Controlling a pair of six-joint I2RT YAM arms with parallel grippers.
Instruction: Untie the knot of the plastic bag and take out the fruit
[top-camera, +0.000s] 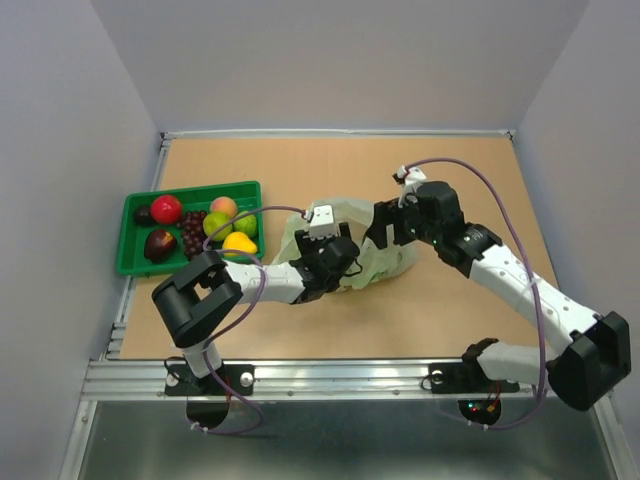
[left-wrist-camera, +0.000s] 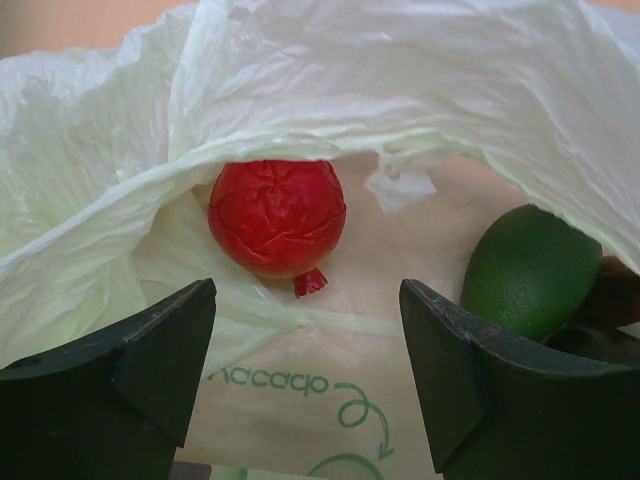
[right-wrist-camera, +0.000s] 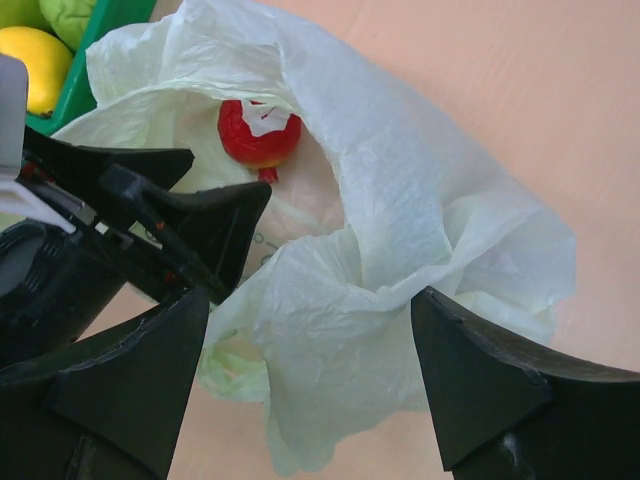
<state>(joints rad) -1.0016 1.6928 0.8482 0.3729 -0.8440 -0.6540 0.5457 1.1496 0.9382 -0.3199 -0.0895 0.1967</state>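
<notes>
Far left on the table (top-camera: 250, 160), near the wall: a green tray (top-camera: 135, 268), loaded with a red apple (top-camera: 166, 208), a dark red piece (top-camera: 160, 243), purple grapes (top-camera: 192, 232), a peach (top-camera: 223, 206), a lime-green round one (top-camera: 217, 225) and a yellow pear (top-camera: 239, 242). Just right of the tray, the left gripper (left-wrist-camera: 305, 370), set at the mouth of the plastic bag (top-camera: 385, 265), fingers spread wide and pinching nothing. Between those fingers in the left wrist view, deeper inside the bag: a small red fruit (left-wrist-camera: 277, 217) with crinkled skin, lying on the bag's lower layer, apart from both fingertips. To its right, a dark green avocado (left-wrist-camera: 528, 270), also inside, close by the right-hand finger; cannot tell whether touching. Bag itself at mid-table, crumpled, mouth gaping toward the left arm, upper layer arched over both pieces, green printed lettering on the lower layer. Farther right, the right gripper (right-wrist-camera: 310, 370), poised over the bag, fingers spread wide with rumpled plastic lying between them, clamping none of it as far as visible. From the right wrist view, the small red fruit showing through the opening, with the left gripper's dark fingers just beside it.
</notes>
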